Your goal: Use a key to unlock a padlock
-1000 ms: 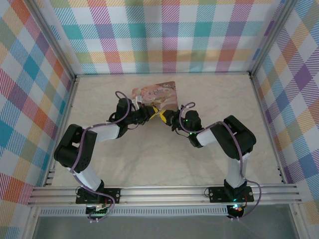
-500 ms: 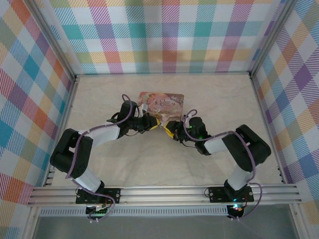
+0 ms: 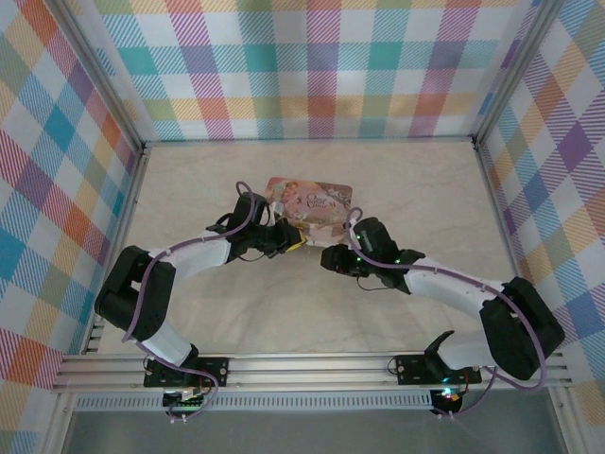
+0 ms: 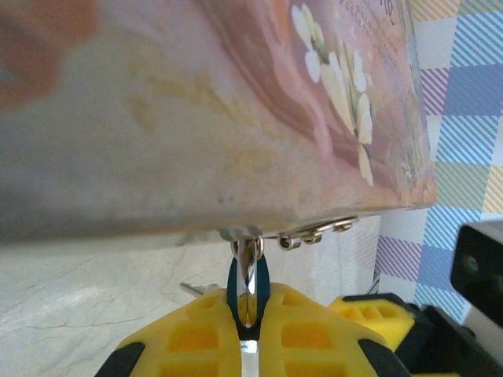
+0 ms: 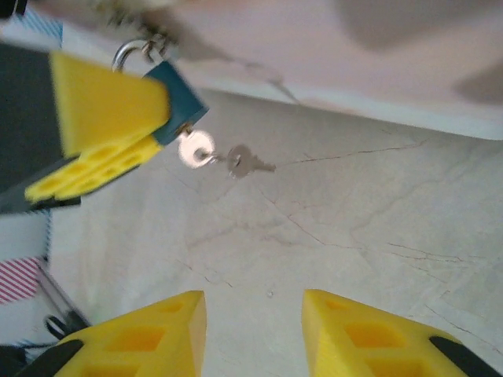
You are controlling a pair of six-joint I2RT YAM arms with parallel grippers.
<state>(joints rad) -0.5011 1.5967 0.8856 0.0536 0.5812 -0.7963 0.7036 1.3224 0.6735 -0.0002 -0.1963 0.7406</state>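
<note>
The pink illustrated tin point(image 3: 317, 199) lies mid-table with its hasp point(image 4: 314, 233) facing me. The small blue padlock point(image 4: 262, 276) hangs from that hasp by its thin shackle point(image 5: 130, 53), and my left gripper point(image 4: 249, 302) is shut on the padlock body point(image 5: 179, 98). A silvery key point(image 5: 195, 148) sticks out of the padlock's underside, and a second small key point(image 5: 250, 162) dangles beside it. My right gripper point(image 5: 255, 330) stands open a short way back from the key, with nothing between its fingers. From above, the left gripper point(image 3: 295, 239) and right gripper point(image 3: 326, 257) sit close together.
Bare marble-patterned tabletop point(image 3: 397, 180) surrounds the tin. Plaid walls point(image 3: 312, 66) close in the back and both sides. An aluminium rail point(image 3: 312, 364) runs along the near edge. One yellow finger of the right gripper point(image 4: 377, 310) shows to the right of the padlock.
My right gripper has opened, let go of the key and drawn back to the right. The tin and my left gripper with the padlock have shifted slightly toward the near edge.
</note>
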